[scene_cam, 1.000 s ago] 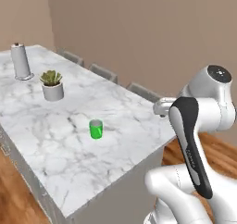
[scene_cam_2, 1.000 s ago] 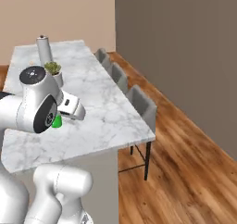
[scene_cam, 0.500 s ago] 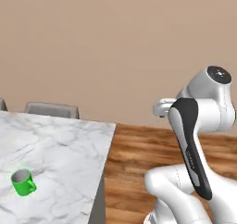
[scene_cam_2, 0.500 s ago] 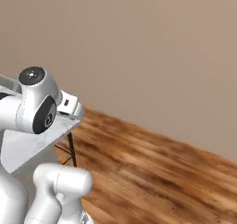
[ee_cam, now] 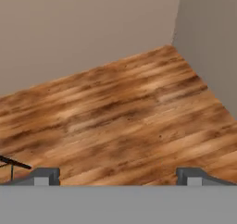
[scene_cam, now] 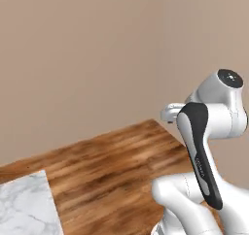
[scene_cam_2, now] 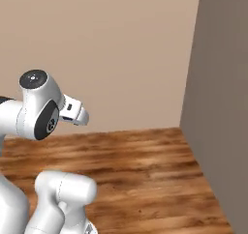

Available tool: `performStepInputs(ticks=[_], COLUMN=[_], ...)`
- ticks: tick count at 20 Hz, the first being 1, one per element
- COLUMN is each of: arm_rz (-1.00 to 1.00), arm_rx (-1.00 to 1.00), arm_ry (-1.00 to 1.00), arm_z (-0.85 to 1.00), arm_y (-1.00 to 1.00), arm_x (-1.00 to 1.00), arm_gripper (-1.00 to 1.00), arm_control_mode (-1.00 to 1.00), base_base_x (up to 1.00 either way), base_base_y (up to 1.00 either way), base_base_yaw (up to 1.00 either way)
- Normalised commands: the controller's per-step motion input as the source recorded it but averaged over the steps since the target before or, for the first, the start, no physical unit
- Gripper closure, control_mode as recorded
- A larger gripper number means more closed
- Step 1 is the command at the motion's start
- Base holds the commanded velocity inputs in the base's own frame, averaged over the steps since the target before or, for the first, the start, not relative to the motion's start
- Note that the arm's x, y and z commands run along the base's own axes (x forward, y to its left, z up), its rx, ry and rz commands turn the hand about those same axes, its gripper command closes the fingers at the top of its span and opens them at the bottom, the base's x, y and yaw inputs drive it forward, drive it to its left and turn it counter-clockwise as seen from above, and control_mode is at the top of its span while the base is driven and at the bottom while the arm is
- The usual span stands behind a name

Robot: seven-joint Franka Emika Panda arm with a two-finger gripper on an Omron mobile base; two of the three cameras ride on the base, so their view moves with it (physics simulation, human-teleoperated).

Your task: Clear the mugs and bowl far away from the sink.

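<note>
The robot's gripper (ee_cam: 118, 176) looks out over bare wooden floor (ee_cam: 115, 116) toward a corner where a beige wall (ee_cam: 83, 28) meets a greyer one (ee_cam: 208, 38); its two dark fingertips (ee_cam: 44, 176) stand wide apart at the bottom of the hand view, with nothing between them. The white arm (scene_cam: 204, 146) is folded high and close to the body, a carrying posture that suits driving, not reaching. In the left base view only a corner of the marble counter (scene_cam: 24, 205) sits at the lower left edge, with plank floor stretching far and right of it. Neither mug, the bowl nor the sink can be placed from these views, so where they stand cannot be told; the counter corner suggests they lie off to the left. A thin dark leg (ee_cam: 11, 163), probably of a chair or stool, pokes in at the left edge of the hand view. Judged from the empty grip and the outlook on open floor, the base appears to be repositioning and the clearing is already under way
</note>
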Motion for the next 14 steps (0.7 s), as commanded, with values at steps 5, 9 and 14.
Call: performStepInputs(ticks=[5,9,14], arm_rz=[0.00,0.00,0.00], arm_rx=[0.00,0.00,0.00], arm_ry=[0.00,0.00,0.00], arm_z=[0.00,0.00,0.00], arm_y=[0.00,0.00,0.00], arm_x=[0.00,0.00,0.00], arm_gripper=[-1.00,-1.00,-1.00], arm_control_mode=[1.00,1.00,1.00], base_base_x=[0.00,0.00,0.00], base_base_y=[0.00,-0.03,-0.33], base_base_yaw=[-1.00,-0.98,-0.86])
